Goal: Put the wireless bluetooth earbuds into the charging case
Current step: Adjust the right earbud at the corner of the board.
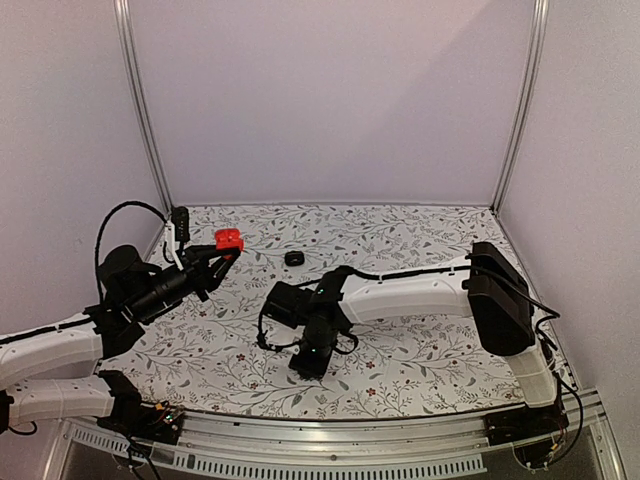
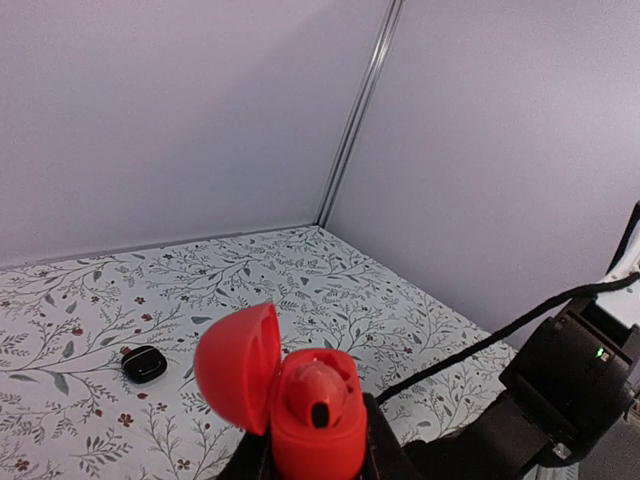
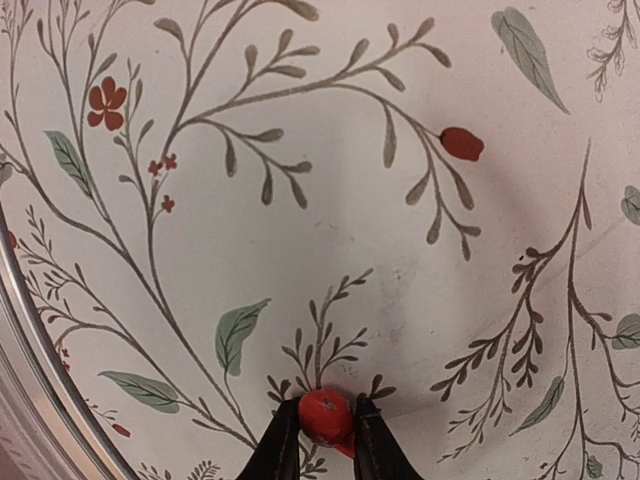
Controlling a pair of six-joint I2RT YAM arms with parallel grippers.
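Open red charging case (image 2: 318, 435) with a single red earbud (image 2: 314, 393) inside

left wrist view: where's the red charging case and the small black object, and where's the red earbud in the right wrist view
red charging case (image 2: 330, 445): left wrist view, front of its body
small black object (image 2: 145, 364): left wrist view, its top
red earbud (image 3: 325, 415): right wrist view, its rounded middle

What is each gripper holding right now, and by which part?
The left gripper holds the open red charging case by its lower body; the right gripper pinches a red earbud by its two sides.
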